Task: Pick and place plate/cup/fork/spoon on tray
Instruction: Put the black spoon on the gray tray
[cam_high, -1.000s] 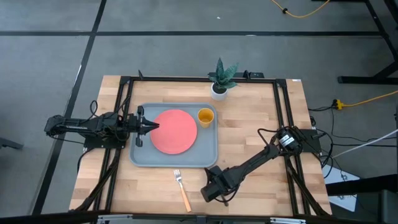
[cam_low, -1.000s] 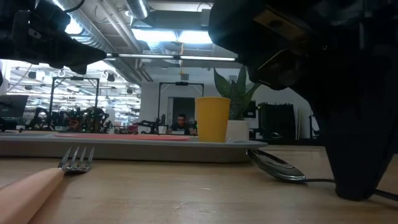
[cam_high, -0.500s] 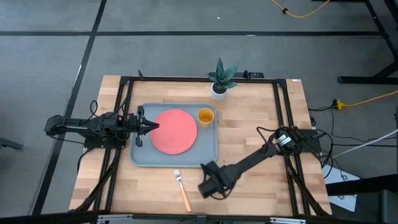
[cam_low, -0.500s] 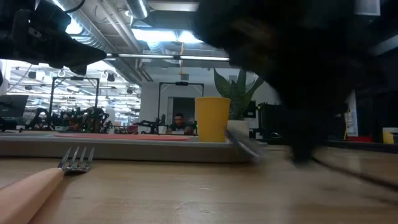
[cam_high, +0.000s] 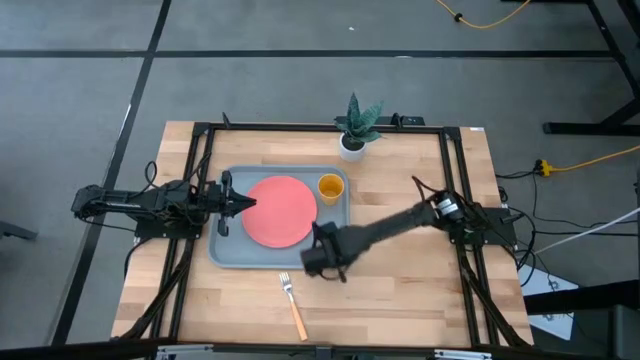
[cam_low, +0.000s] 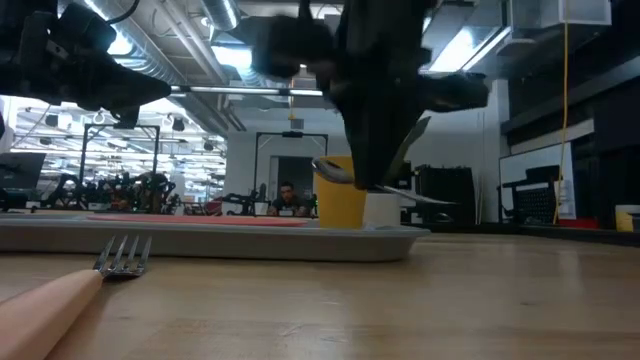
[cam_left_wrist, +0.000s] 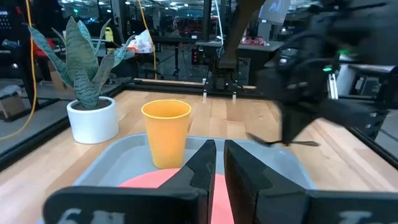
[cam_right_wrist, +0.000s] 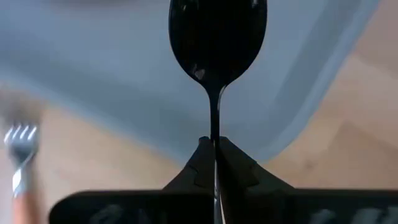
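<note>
Fingers of the right gripper pinch the spoon above the tray; no writing visible.

wooden table, tray, fork, potted plant

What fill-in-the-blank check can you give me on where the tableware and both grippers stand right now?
1. The right gripper is shut on the handle of the slim dark metal ____, held above the large grey-blue tray's corner.
2. The flat coral-red plate and the small yellow-orange cup sit on the ____.
3. The orange-handled ____ lies on the wooden table, off the tray.
4. The left gripper waits over the tray's ____ side.

Missing words: spoon; tray; fork; left
</note>
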